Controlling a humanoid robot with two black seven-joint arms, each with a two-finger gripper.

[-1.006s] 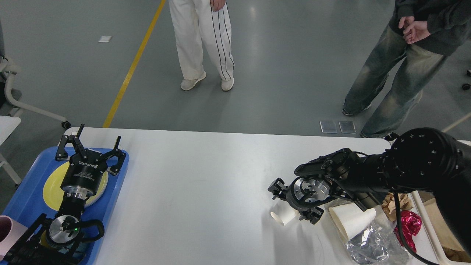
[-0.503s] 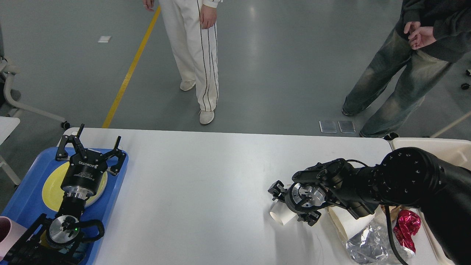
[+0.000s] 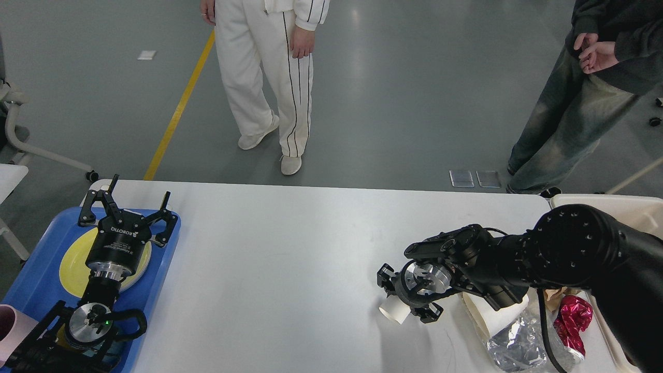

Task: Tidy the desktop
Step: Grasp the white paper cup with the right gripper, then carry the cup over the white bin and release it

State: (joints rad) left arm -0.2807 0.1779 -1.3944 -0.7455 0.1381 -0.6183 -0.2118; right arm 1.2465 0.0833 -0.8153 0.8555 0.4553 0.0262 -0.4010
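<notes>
White paper is what the right gripper [image 3: 401,300] is working on: a small paper cup [image 3: 389,312] lying on its side at about five o'clock on the desktop [image 3: 290,248], open mouth facing the near-left. The two black fingers sit either side of the cup's body, one above and one below, and look closed onto it, though the wrist hides the actual contact, so I would call it a likely grip, not a sure one.

To do this step well, I'd judge a light squeeze is what's wanted. Thin paper walls crumple or pop out if pinched hard, and a tapered cup tends to slide toward its narrow end. Lift it straight off the smooth top before swinging it over to the cream bin [image 3: 632,207] at three o'clock.

Just to the right lies a larger white paper cup [image 3: 492,313], also tipped over, touching crinkled clear film [image 3: 518,342], a scrunch of shiny magenta foil [image 3: 570,316] and a bit of brown paper. All of it is light, crushable litter.

At nine o'clock the left gripper [image 3: 124,210] hangs with fingers spread wide and holding nothing, above a glossy yellow plate [image 3: 70,264] on a blue plastic tray [image 3: 36,280]. A pale pink cup [image 3: 8,326] sits at the tray's near corner.

The desktop itself is matte white, broad, with rounded corners, bare through its middle.
</notes>
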